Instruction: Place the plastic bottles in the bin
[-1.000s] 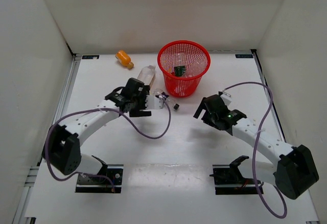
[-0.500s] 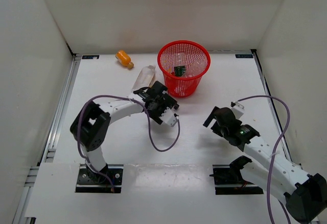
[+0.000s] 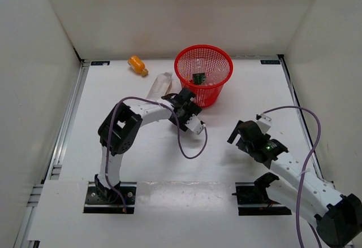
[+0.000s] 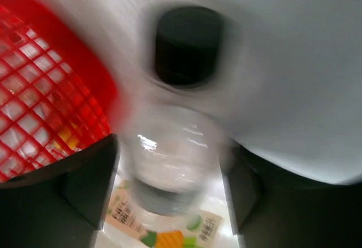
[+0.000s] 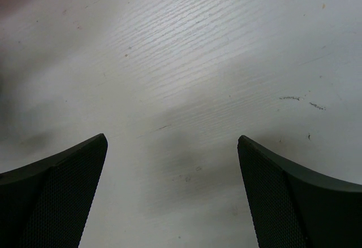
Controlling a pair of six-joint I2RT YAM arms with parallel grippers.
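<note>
The red mesh bin stands at the back centre, with a green-labelled bottle inside it. My left gripper sits at the bin's near-left foot. In the left wrist view it is closing on a clear plastic bottle with a black cap, and the bin's wall is close on the left. An orange bottle and a clear squarish bottle lie on the table left of the bin. My right gripper is open over bare table.
White walls close in the table on three sides. A metal rail runs along the left edge. Purple cables loop beside both arms. The two arm bases sit at the near edge.
My left gripper has swung right to the bin's foot and is closing around the black-capped bottle. The right arm has pulled back toward the near right and then held still.
</note>
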